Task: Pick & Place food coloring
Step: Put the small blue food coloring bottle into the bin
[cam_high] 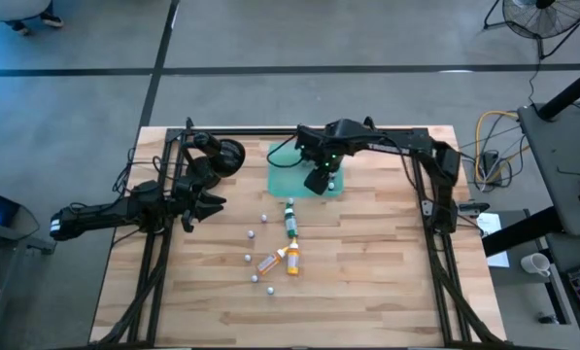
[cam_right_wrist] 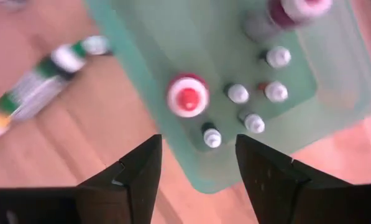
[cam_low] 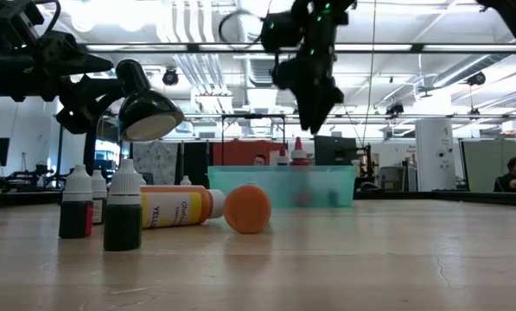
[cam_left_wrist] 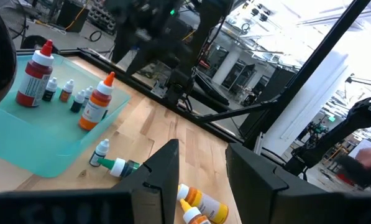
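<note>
Right gripper (cam_high: 318, 181) is held above the green tray (cam_high: 282, 171), fingers apart, nothing gripped. Small bottles (cam_right_wrist: 238, 93) stand in the tray; green bottle (cam_high: 290, 220) and orange bottles (cam_high: 292, 259) lie on the table (cam_high: 387, 282). Left gripper (cam_high: 210, 206) is parked aside, fingers seemingly parted.

Lighting even and bright, from ceiling strip lights (cam_low: 197, 26) glaring white overhead, with only soft shadows on the wooden table (cam_high: 367, 272); right wrist picture motion-blurred throughout, its tray (cam_right_wrist: 141, 37) and green bottle (cam_right_wrist: 42, 84) smeared.

R gripper (cam_right_wrist: 197, 168) open over green tray (cam_right_wrist: 334, 106), small bottles (cam_right_wrist: 238, 93) inside
</note>
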